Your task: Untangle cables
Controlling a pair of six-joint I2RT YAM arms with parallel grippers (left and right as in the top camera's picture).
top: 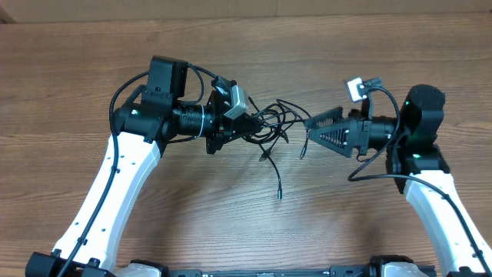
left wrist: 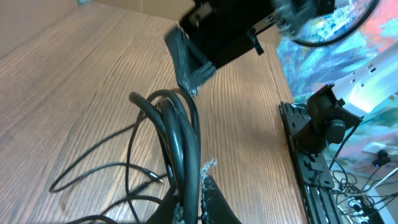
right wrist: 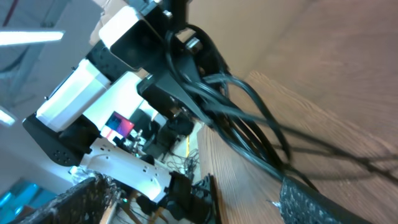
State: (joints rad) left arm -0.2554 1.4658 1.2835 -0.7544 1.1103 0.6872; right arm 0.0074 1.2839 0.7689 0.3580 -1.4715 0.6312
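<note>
One loose cable end [top: 279, 195] hangs nearest above the wooden tabletop [top: 231, 223]. Beyond it, the cables [top: 267, 125] bunch in a tangle between the arms. The left gripper [top: 249, 127] is clamped on that bundle, and the right gripper [top: 308, 126] faces it, fingers spread apart.

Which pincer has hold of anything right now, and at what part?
The left pincer clamps the cables at a bunch of looped strands on the tangle's edge nearest it. The right pincer is open and holds nothing.
</note>
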